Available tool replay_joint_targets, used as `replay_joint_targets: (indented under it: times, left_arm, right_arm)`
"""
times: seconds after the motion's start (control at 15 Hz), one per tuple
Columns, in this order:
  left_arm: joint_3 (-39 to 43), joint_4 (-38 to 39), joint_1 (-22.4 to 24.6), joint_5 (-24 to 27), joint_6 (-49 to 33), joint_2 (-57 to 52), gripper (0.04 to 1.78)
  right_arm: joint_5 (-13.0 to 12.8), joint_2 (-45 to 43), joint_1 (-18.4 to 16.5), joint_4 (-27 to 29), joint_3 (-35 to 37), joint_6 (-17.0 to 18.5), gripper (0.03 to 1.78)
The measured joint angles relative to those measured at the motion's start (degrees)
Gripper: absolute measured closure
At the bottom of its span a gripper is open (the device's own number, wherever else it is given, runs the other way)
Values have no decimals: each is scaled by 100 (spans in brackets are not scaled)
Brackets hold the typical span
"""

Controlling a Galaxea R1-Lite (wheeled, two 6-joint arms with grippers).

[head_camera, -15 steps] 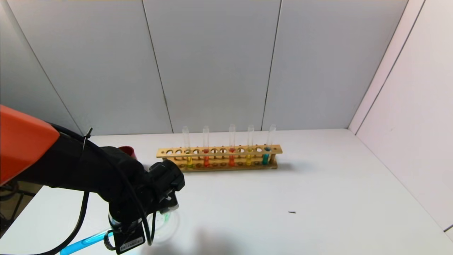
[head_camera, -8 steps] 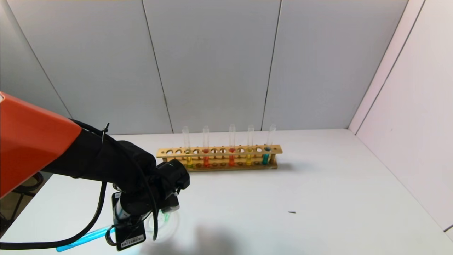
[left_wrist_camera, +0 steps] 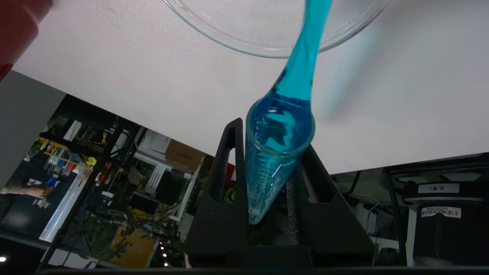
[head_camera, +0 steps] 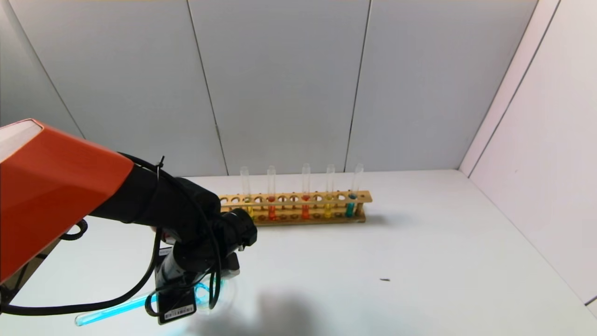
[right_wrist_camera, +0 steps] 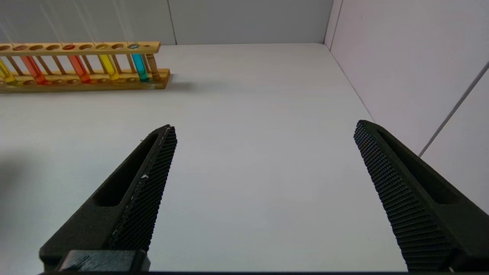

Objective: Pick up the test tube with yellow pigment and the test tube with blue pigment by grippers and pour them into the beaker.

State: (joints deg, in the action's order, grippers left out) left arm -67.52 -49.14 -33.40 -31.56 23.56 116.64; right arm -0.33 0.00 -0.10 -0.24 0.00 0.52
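Moved: left gripper turned a little, almost on the spot, since a second ago, and the tube it carries is tipped further, mouth now over the glass.
Left gripper (left_wrist_camera: 267,168): near-left part of the white table (head_camera: 419,261), fingers (left_wrist_camera: 225,183) pinching the test tube with blue pigment (left_wrist_camera: 277,152) right between the two pads, one on each side.
Tube: lying nearly flat in the head view (head_camera: 112,311), round end sticking out toward the robot's left.
Pour: sky-blue liquid running out of the mouth in a stream into the beaker (left_wrist_camera: 229,34).
Beaker: on the table just under the left gripper, mostly hidden by it in the head view.
Right gripper (right_wrist_camera: 263,191): parked above the table's right side, fingers spread wide, nothing between them.
Rack (head_camera: 298,207): wooden, at the back, five tubes upright with yellow, orange and teal liquid.
Red cup (left_wrist_camera: 15,30): just beside the beaker.
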Motion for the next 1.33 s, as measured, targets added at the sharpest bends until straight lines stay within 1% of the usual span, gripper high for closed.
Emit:
replay_joint_targets:
  times: [0.67, 0.87, 1.13, 1.33]
  left_arm:
    - [-458, -468, -9, -99, -6, 325, 149]
    - [-651, -796, 2, -118, -4, 411, 149]
    - [-1163, -1484, 2, -189, 20, 566, 149]
    - [-1412, -1825, -6, -190, 27, 679, 149]
  right_arm:
    - [0, 0, 0, 0, 0, 0, 11]
    - [-2, 0, 0, 2, 0, -1, 11]
    - [-2, 0, 0, 2, 0, 0, 11]
    - [-2, 0, 0, 0, 0, -1, 11]
